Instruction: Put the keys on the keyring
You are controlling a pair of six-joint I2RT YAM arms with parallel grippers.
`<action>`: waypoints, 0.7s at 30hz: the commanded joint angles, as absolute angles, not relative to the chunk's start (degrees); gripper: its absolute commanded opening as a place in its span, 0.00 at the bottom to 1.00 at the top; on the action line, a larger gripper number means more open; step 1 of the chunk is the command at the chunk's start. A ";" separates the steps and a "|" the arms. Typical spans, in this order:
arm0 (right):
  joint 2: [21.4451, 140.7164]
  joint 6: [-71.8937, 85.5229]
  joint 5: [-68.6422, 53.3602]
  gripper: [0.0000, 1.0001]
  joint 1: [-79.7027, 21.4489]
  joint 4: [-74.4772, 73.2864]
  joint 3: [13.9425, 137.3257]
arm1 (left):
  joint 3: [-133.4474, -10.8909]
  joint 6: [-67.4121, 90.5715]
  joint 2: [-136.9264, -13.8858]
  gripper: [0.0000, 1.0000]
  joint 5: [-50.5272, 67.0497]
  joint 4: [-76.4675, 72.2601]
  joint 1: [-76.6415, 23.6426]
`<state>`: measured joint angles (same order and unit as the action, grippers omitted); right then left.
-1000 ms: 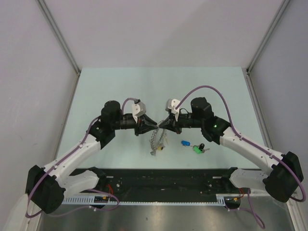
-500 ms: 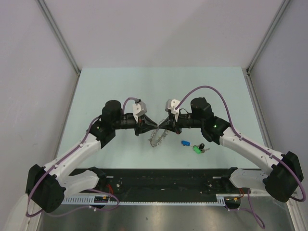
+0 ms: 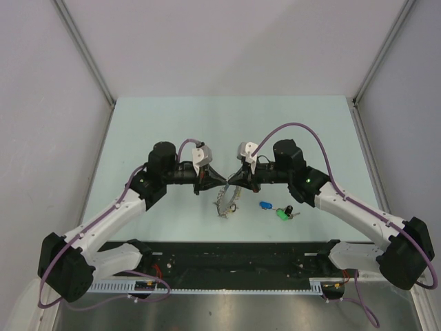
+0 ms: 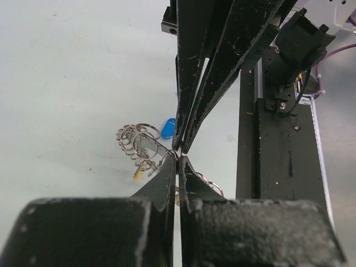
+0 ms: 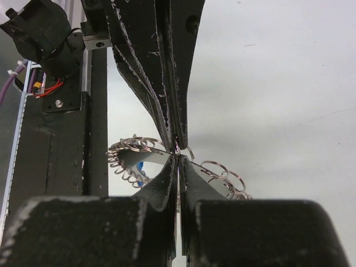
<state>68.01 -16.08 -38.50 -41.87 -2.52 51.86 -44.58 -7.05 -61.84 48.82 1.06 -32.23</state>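
My left gripper (image 3: 222,181) and right gripper (image 3: 233,181) meet tip to tip above the middle of the table. Both are shut on the top edge of the keyring (image 3: 226,201), a grey-silver ring edged with wire loops that hangs below them. In the left wrist view my gripper (image 4: 178,159) pinches the keyring (image 4: 136,143), and a yellow key (image 4: 139,174) shows by the loops. In the right wrist view my gripper (image 5: 178,158) pinches the keyring (image 5: 132,154) at the same spot. A blue key (image 3: 265,205), a green key (image 3: 282,215) and a black key (image 3: 289,209) lie on the table to the right.
The pale green table (image 3: 165,124) is walled by grey panels on the left, right and back. A black rail (image 3: 234,256) with the arm bases runs along the near edge. The loose keys lie below the right gripper.
The keyring swung up half a second ago and now hangs lower again. The left gripper has shifted slightly right. The left gripper has just closed, and the right one stays pinched at the same spot.
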 commanded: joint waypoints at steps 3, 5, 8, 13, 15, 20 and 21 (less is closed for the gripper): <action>66.19 -14.07 -40.52 0.15 -41.14 3.43 53.17 | -43.69 -7.47 -59.24 0.00 48.00 0.26 -32.61; 65.48 -12.93 -39.99 0.23 -40.52 3.43 53.17 | -42.98 -6.60 -58.19 0.00 47.37 -3.24 -32.61; 63.64 -9.94 -36.92 0.46 -39.20 3.52 53.09 | -41.31 -4.31 -57.05 0.01 46.76 -7.10 -32.61; 59.78 -2.39 -29.03 0.74 -36.39 1.76 53.09 | -39.29 -2.47 -55.37 0.00 44.75 -9.84 -32.52; 59.07 -0.36 -25.94 0.78 -34.98 -1.65 53.09 | -38.24 -1.85 -54.06 0.00 43.86 -11.50 -32.52; 56.96 5.70 -17.94 0.84 -32.35 -11.31 53.17 | -36.91 -0.26 -50.98 0.00 38.86 -12.31 -32.43; 56.78 6.58 -16.54 0.86 -32.17 -12.82 53.17 | -36.48 -0.35 -50.37 0.01 38.15 -12.13 -32.08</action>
